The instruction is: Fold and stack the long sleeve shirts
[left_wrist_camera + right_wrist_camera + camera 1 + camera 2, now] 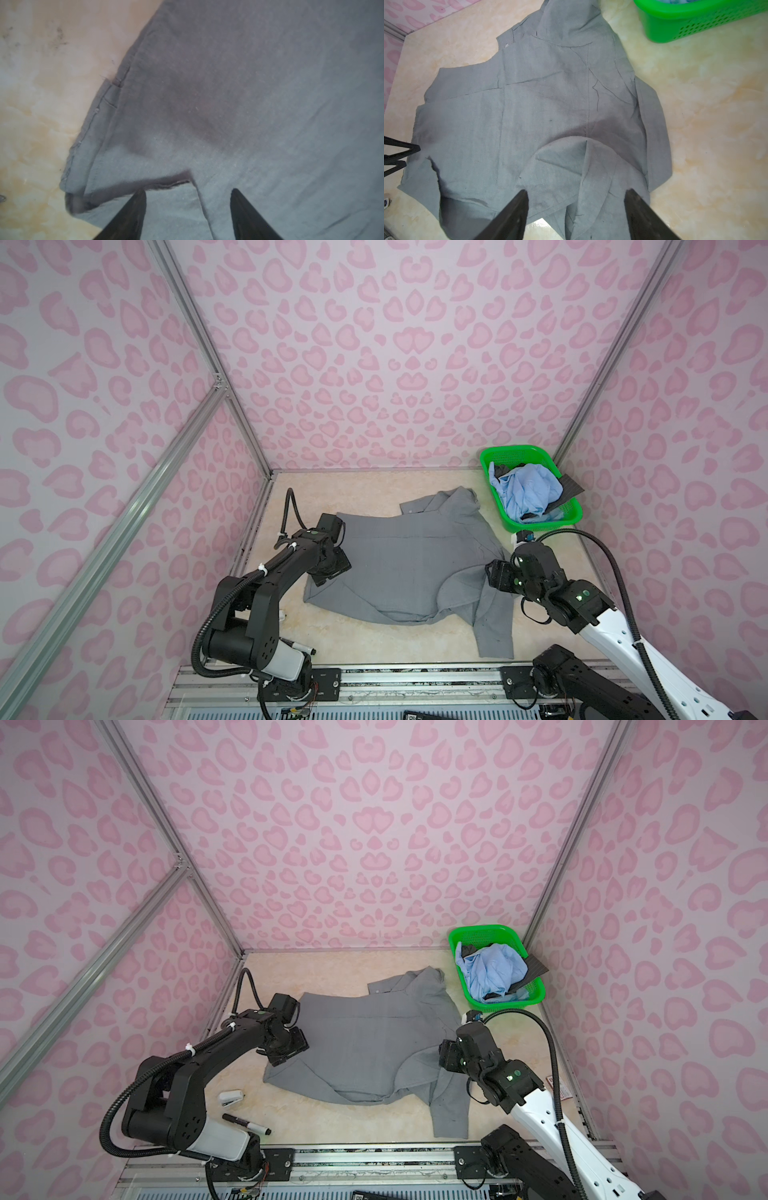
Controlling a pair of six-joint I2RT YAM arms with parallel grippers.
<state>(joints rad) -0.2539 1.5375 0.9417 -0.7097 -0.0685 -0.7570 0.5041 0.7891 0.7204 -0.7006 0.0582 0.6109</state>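
Observation:
A mid-grey long sleeve shirt (407, 556) (365, 1044) lies spread on the table, collar (440, 502) toward the right and one sleeve (494, 622) trailing to the front right. My left gripper (189, 192) hovers open over the shirt's left edge (99, 128), and its fingers (415, 148) hold nothing. My right gripper (577, 192) stands open above a folded lump of cloth (571, 166) at the shirt's right side. In both top views the wrists (328, 568) (494, 574) cover the fingertips. A light blue shirt (525, 489) and a dark charcoal one (571, 489) lie crumpled in the basket.
The green plastic basket (540, 526) (505, 1002) (695, 20) stands at the back right corner, close to my right wrist. A white stapler (230, 1098) and a black marker (247, 1125) lie at the front left. Pink patterned walls enclose three sides.

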